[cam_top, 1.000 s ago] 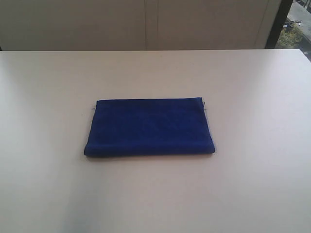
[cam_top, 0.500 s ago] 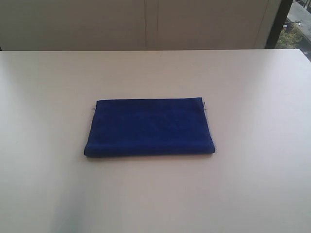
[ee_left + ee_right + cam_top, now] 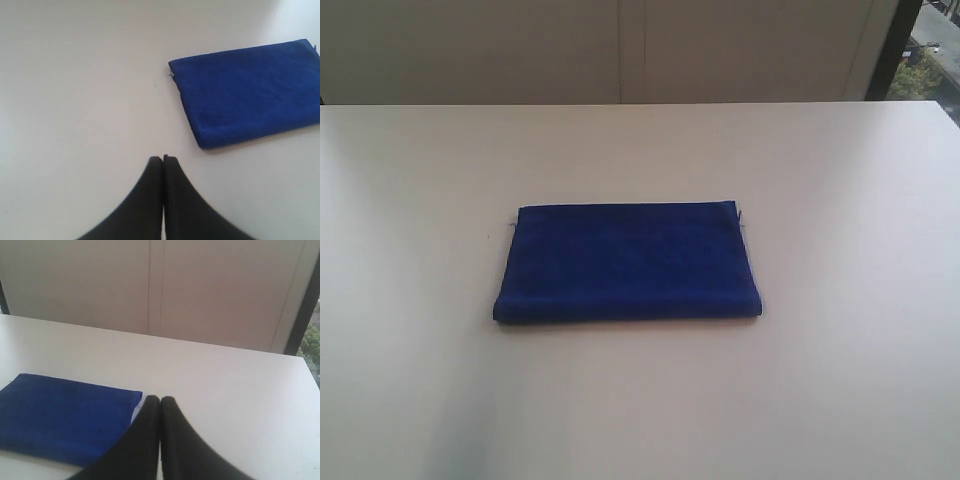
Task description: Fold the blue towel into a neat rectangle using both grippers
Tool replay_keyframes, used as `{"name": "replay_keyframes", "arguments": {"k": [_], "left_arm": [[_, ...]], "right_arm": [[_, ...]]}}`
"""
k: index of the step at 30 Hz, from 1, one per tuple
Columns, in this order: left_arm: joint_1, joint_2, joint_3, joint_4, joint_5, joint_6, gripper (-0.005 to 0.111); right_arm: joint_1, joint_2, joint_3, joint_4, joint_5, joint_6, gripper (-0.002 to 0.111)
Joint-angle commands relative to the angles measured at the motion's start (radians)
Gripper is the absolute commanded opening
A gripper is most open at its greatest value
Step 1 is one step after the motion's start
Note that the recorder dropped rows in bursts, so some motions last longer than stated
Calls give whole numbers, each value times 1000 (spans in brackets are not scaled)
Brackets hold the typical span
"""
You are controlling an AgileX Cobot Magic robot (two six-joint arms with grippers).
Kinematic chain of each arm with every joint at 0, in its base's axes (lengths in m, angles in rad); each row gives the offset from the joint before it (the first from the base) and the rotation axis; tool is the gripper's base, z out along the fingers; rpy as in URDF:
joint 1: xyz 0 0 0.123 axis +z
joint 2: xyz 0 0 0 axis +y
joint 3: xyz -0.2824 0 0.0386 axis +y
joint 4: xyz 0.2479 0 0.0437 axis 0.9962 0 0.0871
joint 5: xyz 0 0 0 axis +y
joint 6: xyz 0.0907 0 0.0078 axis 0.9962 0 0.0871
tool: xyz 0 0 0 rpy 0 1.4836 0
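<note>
A blue towel (image 3: pixel 628 262) lies flat on a pale tabletop (image 3: pixel 840 400), just left of centre in the exterior view. It is a tidy rectangle, long sides running across the frame, with a thick rounded fold along the near edge. From its layered look and square corners, the folding appears done, and the cloth lies free with nothing pinning it.

Neither arm shows in the exterior view. Beige wall panels fill the top of the frame, with a sliver of window and greenery at the upper right.

In the left wrist view, the left fingers (image 3: pixel 145 200) are dark and tapered, pressed together tip to tip with nothing between them. They hang above bare tabletop, angled slightly down, and the towel's short end is near but apart from them.

In the right wrist view, the right fingers (image 3: pixel 142 440) are likewise closed and empty. They point more levelly across the tabletop toward the wall, with the towel's other short end well below the tips. They do not touch it.
</note>
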Motion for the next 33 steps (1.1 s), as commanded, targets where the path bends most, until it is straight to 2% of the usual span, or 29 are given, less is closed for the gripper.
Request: {"name": "replay_keyframes", "arguments": {"k": [1,7,9,20,24,29,33], "left_arm": [[4,-8,5,-3,-2,2,0],[4,-8,5,-3,-2,2,0],[4,-8,5,-3,-2,2,0],[4,-8,5,-3,-2,2,0],[4,-8,5,-3,-2,2,0],[4,-8,5,-3,-2,2,0],[4,-8,5,-3,-2,2,0]], "right_arm": [[-35,-32,24,2,-16,-5,0],[-215,-75,54,2,-9,-5,0],[-242,-75,56,2,-10,-5,0],[-245,-128,60,2,-12,-5,0],[-245,-162,60,0,-12,-115,0],[-245,-162,62,2,-12,-118,0],[-245,-200,183,8,-48,-107,0]]}}
